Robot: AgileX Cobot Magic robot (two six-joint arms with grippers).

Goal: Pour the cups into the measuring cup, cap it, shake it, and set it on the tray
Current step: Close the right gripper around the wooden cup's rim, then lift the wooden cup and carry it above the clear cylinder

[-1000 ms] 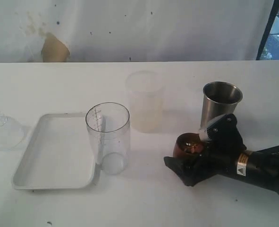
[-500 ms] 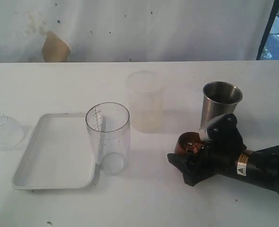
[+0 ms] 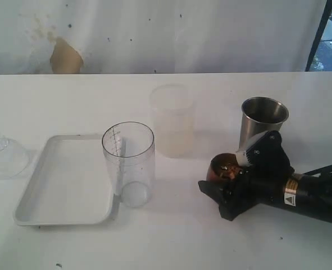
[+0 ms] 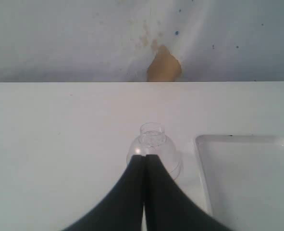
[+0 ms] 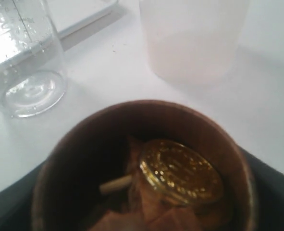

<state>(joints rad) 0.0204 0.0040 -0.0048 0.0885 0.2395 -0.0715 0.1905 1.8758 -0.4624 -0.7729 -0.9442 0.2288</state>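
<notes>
We've got the right claw (image 3: 219, 180) pinching the brown cup (image 3: 222, 166), with the measuring cup (image 3: 128, 163) upright at its 9 o'clock, so that arm's nearer.

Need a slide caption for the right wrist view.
Brown cup gripped between dark fingers, gold coin inside; measuring cup and frosted cup nearby.
</notes>
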